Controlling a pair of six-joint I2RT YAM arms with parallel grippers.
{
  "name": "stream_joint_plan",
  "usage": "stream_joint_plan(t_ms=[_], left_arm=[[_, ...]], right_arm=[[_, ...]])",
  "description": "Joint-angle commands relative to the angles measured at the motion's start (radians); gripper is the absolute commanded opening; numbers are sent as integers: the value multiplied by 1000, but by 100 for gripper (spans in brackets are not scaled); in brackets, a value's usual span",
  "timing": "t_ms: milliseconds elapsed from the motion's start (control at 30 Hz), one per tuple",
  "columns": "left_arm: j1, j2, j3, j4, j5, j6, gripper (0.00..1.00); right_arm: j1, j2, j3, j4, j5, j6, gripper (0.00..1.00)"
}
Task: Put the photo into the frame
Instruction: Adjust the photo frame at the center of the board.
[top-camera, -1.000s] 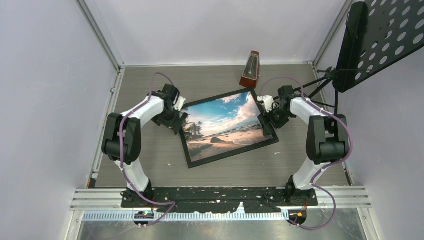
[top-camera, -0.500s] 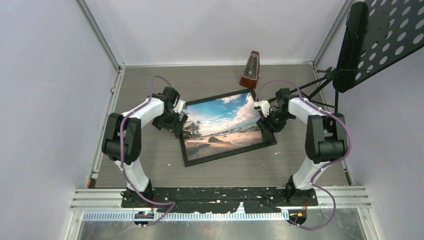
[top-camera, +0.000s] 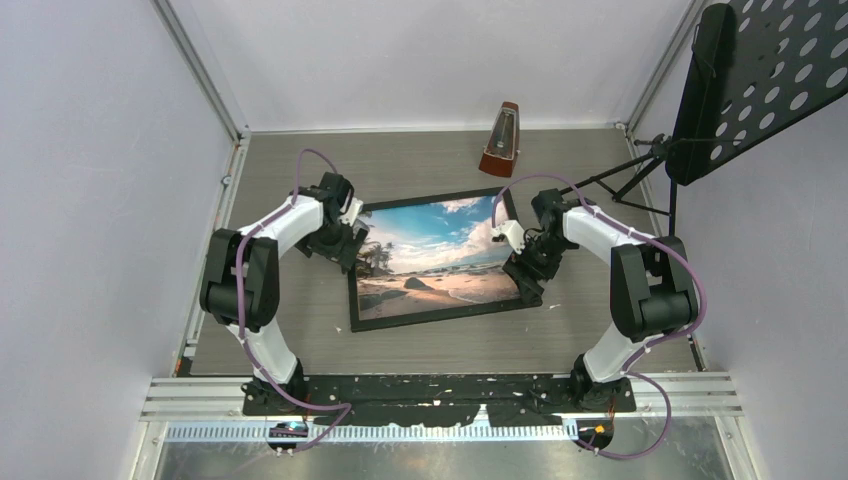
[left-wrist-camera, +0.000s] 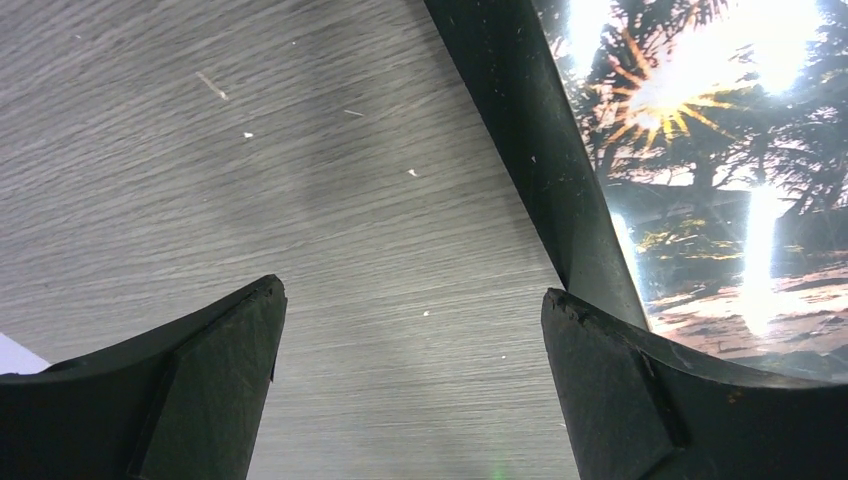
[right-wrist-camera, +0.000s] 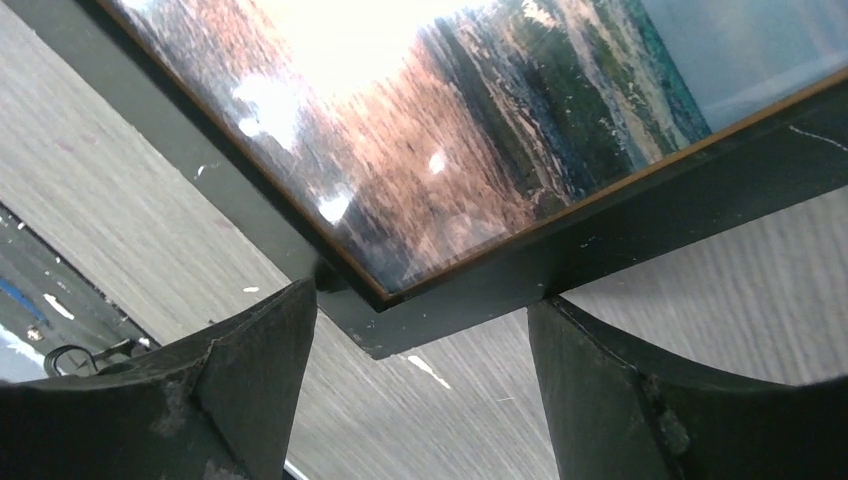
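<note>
The frame lies flat on the table, black front face up, with the beach photo showing inside it. My left gripper is open at the frame's left border; the right fingertip stands at that border's outer edge and the left one is over bare table. Palms of the photo glare beside it. My right gripper is open at the near right corner. In the right wrist view that frame corner sits between the open fingers of the right gripper, below the photo.
A brown metronome stands behind the frame at the back of the table. A black perforated music stand rises at the right, its thin legs reaching toward the right arm. Walls close in left, right and back.
The frame has slid left and toward the near edge and turned, so it lies squarer to the table. Both grippers moved with it, the right one most; both stayed open.
</note>
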Motion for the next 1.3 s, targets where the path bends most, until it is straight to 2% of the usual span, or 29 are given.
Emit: stream_joint_plan(t_ms=[0, 300, 600, 767, 900, 1067, 1267], left_arm=[[-15, -73, -6, 37, 58, -4, 100], [-1, -100, -3, 50, -5, 20, 100], [57, -242, -33, 66, 14, 36, 100], [78, -421, -105, 109, 46, 36, 100], [87, -640, -198, 163, 53, 46, 100], [96, -872, -278, 183, 77, 71, 99], [97, -1055, -302, 129, 106, 86, 100]], right_arm=[[44, -61, -14, -11, -118, -15, 83], [69, -82, -17, 22, -119, 37, 83], [67, -217, -8, 141, 26, 207, 86], [67, -339, -33, 210, 133, 270, 91], [68, -477, -89, 274, 228, 317, 97], [66, -660, -148, 310, 278, 363, 95], [64, -826, -216, 308, 302, 383, 95]])
